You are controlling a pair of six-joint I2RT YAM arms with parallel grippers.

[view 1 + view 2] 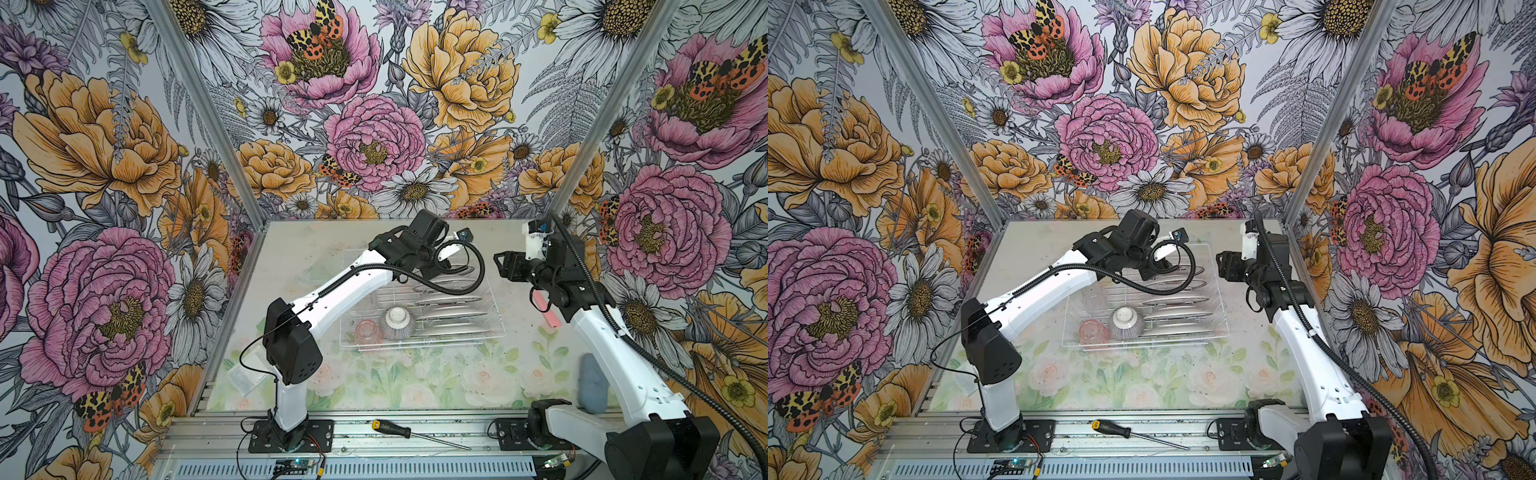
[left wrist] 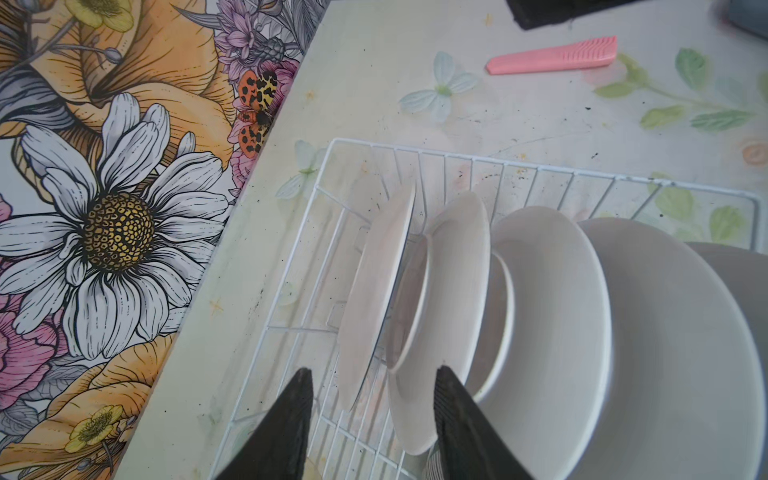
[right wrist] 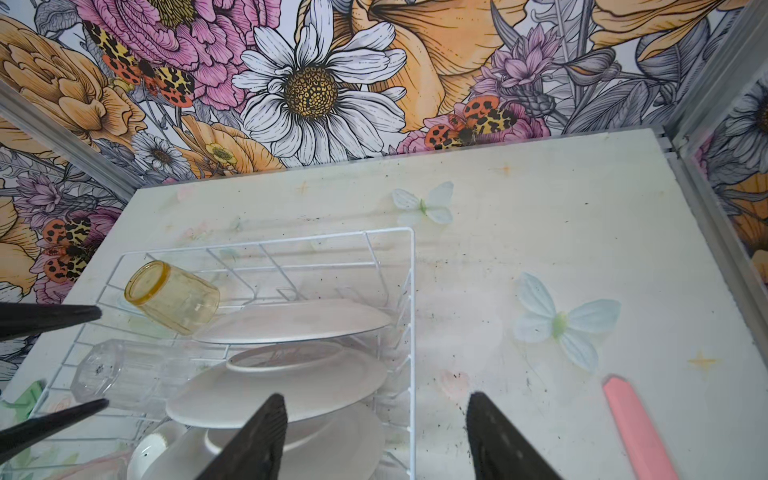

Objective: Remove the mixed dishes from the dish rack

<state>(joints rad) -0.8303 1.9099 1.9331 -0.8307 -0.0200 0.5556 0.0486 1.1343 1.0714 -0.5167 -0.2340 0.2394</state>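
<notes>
Dish rack (image 2: 519,183): thin white-coated wire. Plates (image 2: 552,291): smooth, satin white. Yellow tumbler (image 3: 174,297): translucent, glossy. Bowl (image 1: 395,332): ribbed outside. Surface (image 3: 540,249): matt, speckled.

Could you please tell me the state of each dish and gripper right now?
Plates: on edge in the dish rack.
Yellow tumbler: on its side.
Clear tumbler: on its side.
Bowl: upside down.
Pink tumbler: beside the bowl.
Left gripper: open, at the plates.
Right gripper: open, empty.
</notes>
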